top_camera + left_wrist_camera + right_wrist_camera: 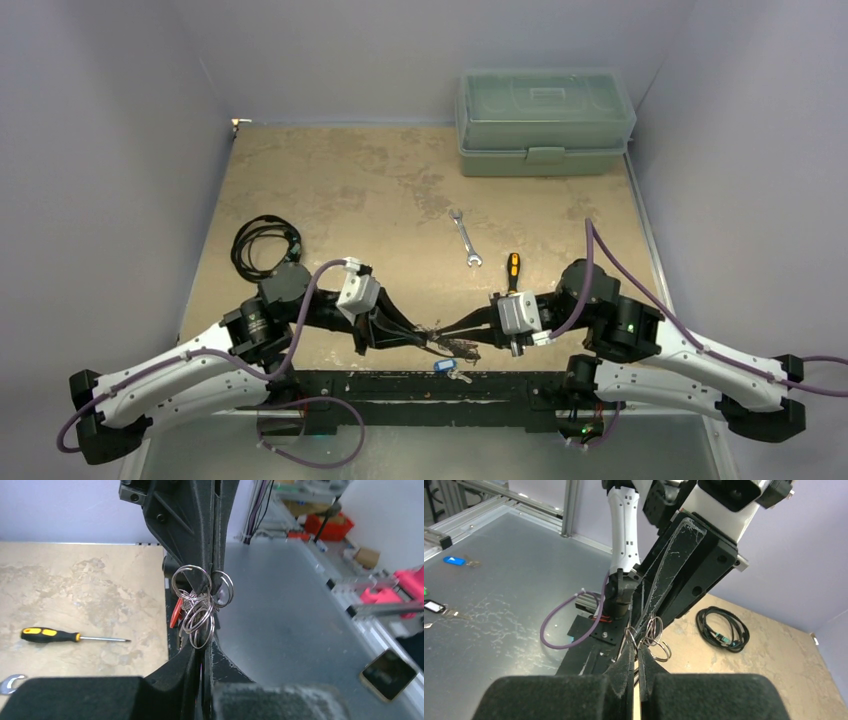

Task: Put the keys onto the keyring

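Both tools are pinched shut on the keyring [197, 605] - left tool [202, 650] on one side, right tool [636, 652] opposite - holding it up just on the near side of the screwdriver [513, 268]. A red key [175, 614] looks already on. The blue key [445, 366] lies loose, further to the near side of the screwdriver, so I'd say most of the job's left.

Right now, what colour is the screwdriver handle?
Yellow and black. Left wrist view shows the screwdriver best.

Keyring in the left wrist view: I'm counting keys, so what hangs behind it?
A red key head shows behind the keyring; the black gripper fingers cover anything else there.
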Robot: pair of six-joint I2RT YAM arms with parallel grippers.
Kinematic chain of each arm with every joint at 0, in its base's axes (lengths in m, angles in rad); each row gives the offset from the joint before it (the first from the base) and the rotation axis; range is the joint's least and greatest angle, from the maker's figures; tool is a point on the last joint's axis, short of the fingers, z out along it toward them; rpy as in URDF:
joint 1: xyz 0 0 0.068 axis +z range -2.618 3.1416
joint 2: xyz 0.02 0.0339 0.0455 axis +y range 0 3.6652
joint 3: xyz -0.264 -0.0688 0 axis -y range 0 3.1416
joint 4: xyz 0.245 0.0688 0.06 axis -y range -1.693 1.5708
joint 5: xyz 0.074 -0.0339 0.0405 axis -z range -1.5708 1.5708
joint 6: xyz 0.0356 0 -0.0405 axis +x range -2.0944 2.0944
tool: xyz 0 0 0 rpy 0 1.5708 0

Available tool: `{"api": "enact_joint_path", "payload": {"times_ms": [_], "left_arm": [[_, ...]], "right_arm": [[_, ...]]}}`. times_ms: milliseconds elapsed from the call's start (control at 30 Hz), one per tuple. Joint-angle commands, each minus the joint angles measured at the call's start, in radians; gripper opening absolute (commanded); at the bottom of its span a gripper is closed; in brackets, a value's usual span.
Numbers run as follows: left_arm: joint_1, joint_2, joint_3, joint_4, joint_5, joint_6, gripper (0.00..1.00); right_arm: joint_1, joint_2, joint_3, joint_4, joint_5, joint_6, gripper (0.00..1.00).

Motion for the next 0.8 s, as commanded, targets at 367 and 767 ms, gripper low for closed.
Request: {"api": "enact_joint_path", "payload": {"times_ms": [367, 767], "left_arm": [[0.003, -0.101, -0.325, 0.795, -0.158, -0.673, 0.0], [0.003, -0.082, -0.46, 1.02, -0.35, -0.967, 0.23]], "right_arm": [[0.004, -0.006, -0.02, 0.227, -0.008, -0.073, 0.0], [0.004, -0.073, -0.114, 0.361, 0.017, -0.09, 0.0]]}}
